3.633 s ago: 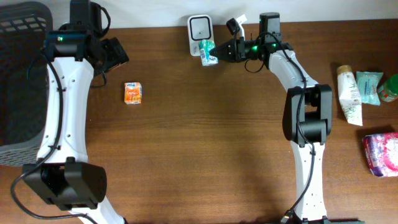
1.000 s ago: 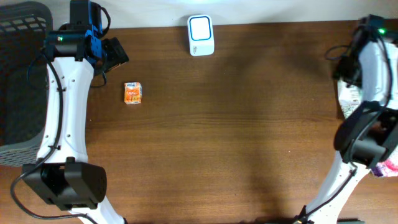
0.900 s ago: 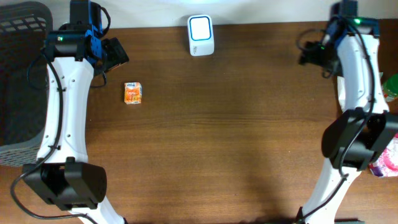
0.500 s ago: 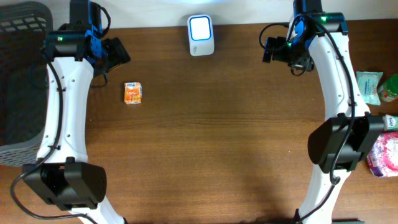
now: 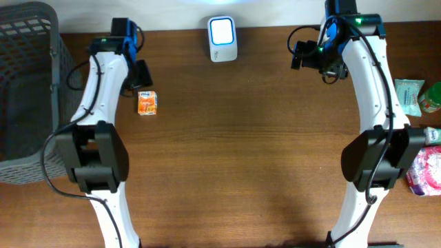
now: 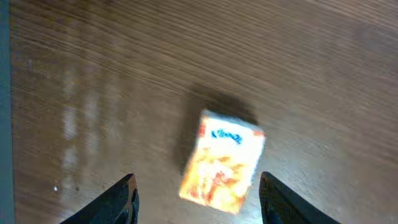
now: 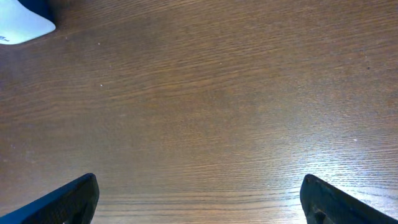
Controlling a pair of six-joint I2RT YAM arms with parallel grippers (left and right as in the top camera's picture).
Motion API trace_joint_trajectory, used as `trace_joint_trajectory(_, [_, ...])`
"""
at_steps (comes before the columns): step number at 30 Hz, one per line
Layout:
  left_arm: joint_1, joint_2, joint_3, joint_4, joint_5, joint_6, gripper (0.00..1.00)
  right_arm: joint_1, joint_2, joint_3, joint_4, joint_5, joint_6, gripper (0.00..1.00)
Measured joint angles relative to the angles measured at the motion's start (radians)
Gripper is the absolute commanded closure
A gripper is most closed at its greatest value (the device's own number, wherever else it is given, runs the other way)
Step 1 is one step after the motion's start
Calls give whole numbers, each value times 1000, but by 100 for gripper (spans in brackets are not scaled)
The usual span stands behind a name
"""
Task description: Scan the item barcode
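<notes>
We are at the pick-up step. The orange packet (image 6: 222, 163) lies flat on the table (image 5: 241, 151), well apart from the white scanner (image 5: 222, 31) at the far edge. The left gripper (image 5: 142, 74) hovers just above and beside the packet. In the left wrist view its jaws stand apart with the packet framed between them, and neither finger (image 6: 122, 198) touches it, so nothing is grasped yet.

The right gripper (image 7: 199, 182) hangs over bare wood near the scanner, its jaws released and empty.

We judge that the next move calls for the left arm to come down square over the packet, centre it between the fingers and clench on its two long sides. The packet sits slightly skewed to the jaws, so a small wrist turn should help. We cannot tell which face carries the barcode. That will decide how the packet must be tilted once we carry it to the scanner window.
</notes>
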Motion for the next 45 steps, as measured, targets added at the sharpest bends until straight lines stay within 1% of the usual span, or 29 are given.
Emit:
trace_joint_trajectory(1, [20, 16, 0, 20, 27, 13, 34, 0, 0, 0, 0, 0, 0, 1])
trace_joint_trajectory(2, [26, 27, 0, 37, 53, 35, 39, 0, 0, 0, 0, 0, 0, 1])
trace_joint_trajectory(3, [25, 42, 0, 50, 71, 52, 46, 0, 0, 0, 0, 0, 0, 1])
trace_joint_trajectory(5, [21, 66, 0, 58, 85, 64, 56, 0, 0, 0, 0, 0, 0, 1])
trace_joint_trajectory(6, [18, 85, 0, 58, 93, 76, 57, 0, 0, 0, 0, 0, 0, 1])
trace_joint_trajectory(8, [18, 125, 0, 52, 100, 82, 57, 0, 0, 0, 0, 0, 0, 1])
trace_joint_trajectory(11, [19, 137, -1, 51, 98, 82, 56, 0, 0, 0, 0, 0, 0, 1])
trace_joint_trajectory(12, [19, 137, -1, 51, 91, 82, 57, 0, 0, 0, 0, 0, 0, 1])
trace_joint_trajectory(15, [19, 139, -1, 32, 73, 86, 69, 0, 0, 0, 0, 0, 0, 1])
trace_joint_trajectory(16, [19, 150, -1, 9, 72, 89, 80, 0, 0, 0, 0, 0, 0, 1])
trace_joint_trajectory(17, [19, 157, -1, 6, 72, 92, 83, 0, 0, 0, 0, 0, 0, 1])
trace_joint_trajectory(19, [19, 166, 0, 2, 81, 98, 100, 0, 0, 0, 0, 0, 0, 1])
trace_joint_trajectory(22, [19, 166, 9, -19, 85, 97, 100, 0, 0, 0, 0, 0, 0, 1])
trace_joint_trajectory(24, [19, 181, 52, -79, 85, 97, 100, 0, 0, 0, 0, 0, 0, 1])
trace_joint_trajectory(26, [19, 200, 154, -164, 85, 97, 100, 0, 0, 0, 0, 0, 0, 1])
trace_joint_trajectory(27, [18, 207, 244, -222, 85, 97, 100, 0, 0, 0, 0, 0, 0, 1])
trace_joint_trajectory(28, [17, 207, 305, -241, 85, 97, 100, 0, 0, 0, 0, 0, 0, 1])
trace_joint_trajectory(29, [10, 207, 398, -281, 69, 96, 100, 0, 0, 0, 0, 0, 0, 1])
trace_joint_trajectory(30, [-6, 204, 452, -308, 16, 77, 100, 0, 0, 0, 0, 0, 0, 1])
trace_joint_trajectory(31, [-37, 204, 474, -332, -68, 45, 100, 0, 0, 0, 0, 0, 0, 1])
trace_joint_trajectory(32, [-58, 204, 475, -338, -110, 30, 100, 0, 0, 0, 0, 0, 0, 1])
trace_joint_trajectory(34, [-148, 204, 451, -336, -271, 3, 100, 0, 0, 0, 0, 0, 0, 1])
trace_joint_trajectory(36, [-262, 204, 381, -294, -430, -10, 100, 0, 0, 0, 0, 0, 0, 1])
trace_joint_trajectory(38, [-344, 204, 294, -245, -521, -16, 100, 0, 0, 0, 0, 0, 0, 1])
trace_joint_trajectory(42, [-470, 207, 86, -151, -627, -56, 100, 0, 0, 0, 0, 0, 0, 1])
trace_joint_trajectory(44, [-509, 211, -6, -107, -650, -70, 100, 0, 0, 0, 0, 0, 0, 1])
trace_joint_trajectory(45, [-526, 211, -35, -93, -649, -74, 92, 0, 0, 0, 0, 0, 0, 1])
